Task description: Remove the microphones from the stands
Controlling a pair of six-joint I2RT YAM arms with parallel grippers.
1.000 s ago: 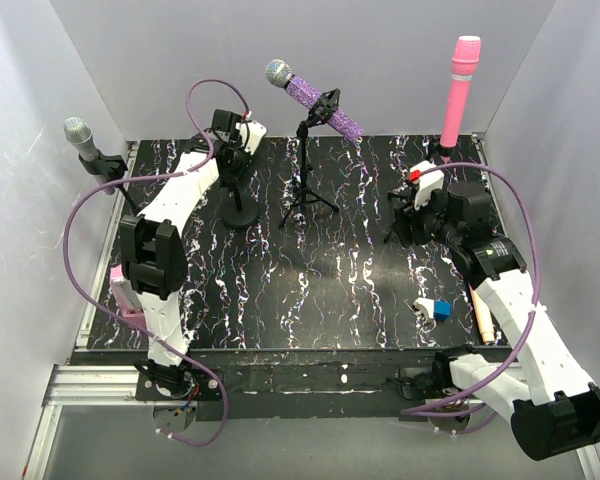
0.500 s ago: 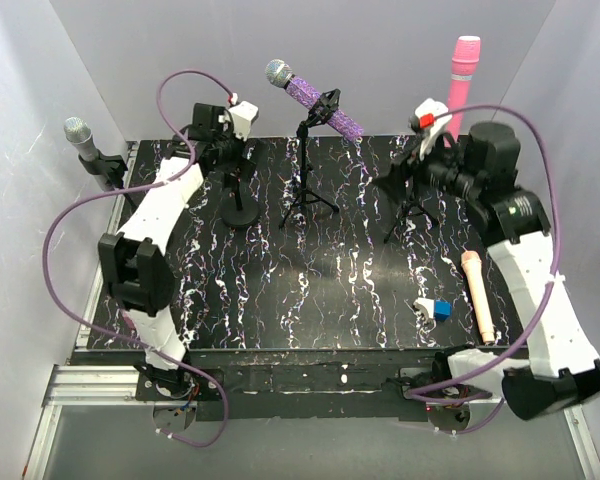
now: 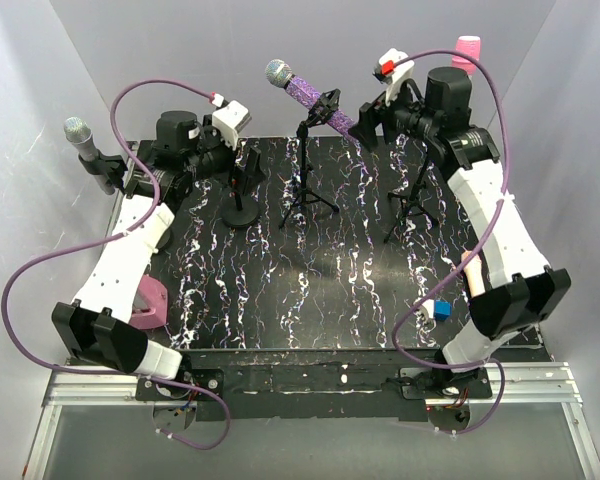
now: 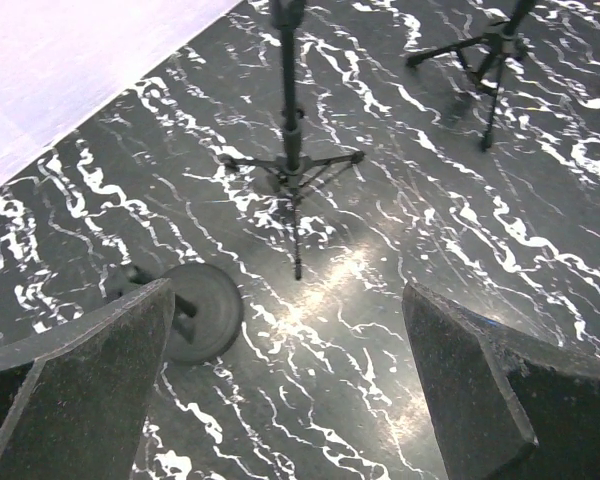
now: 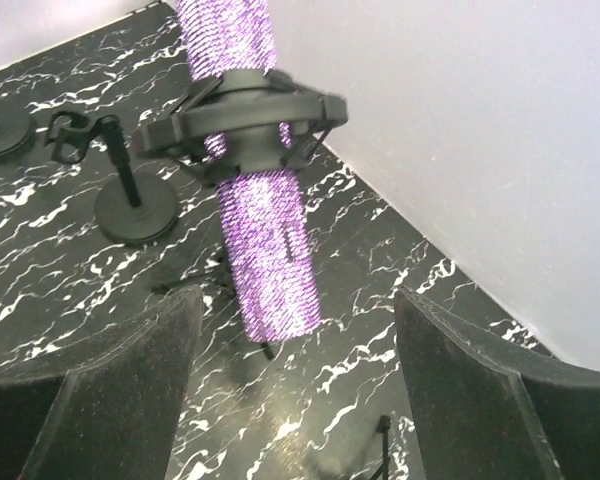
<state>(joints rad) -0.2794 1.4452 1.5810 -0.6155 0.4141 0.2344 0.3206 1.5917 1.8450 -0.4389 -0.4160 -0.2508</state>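
One purple microphone (image 5: 270, 240) (on one stand (image 3: 305, 170))

Three raised microphones (image 3: 315, 98) (image 3: 80, 140) (image 3: 467, 48), two tripod stands (image 3: 306, 190) (image 3: 412, 205), one blue block (image 3: 441, 308).

Right end effector (image 5: 295, 295): fingers spread, one on each side of the microphone (image 5: 270, 250) butt, with a gap on both sides. The clip (image 5: 242, 118) rings the barrel beyond the butt and blocks travel farther along it. The wall (image 5: 460, 150) stands near the outer finger.

Left end effector (image 4: 287, 290): fingers spread above the desk (image 4: 400, 330). The round base (image 4: 202, 322) lies just beside one finger. A tripod (image 4: 292, 170) leg points into the gap. Bare desk lies toward the other finger. The second tripod (image 4: 490, 50) stands well apart.
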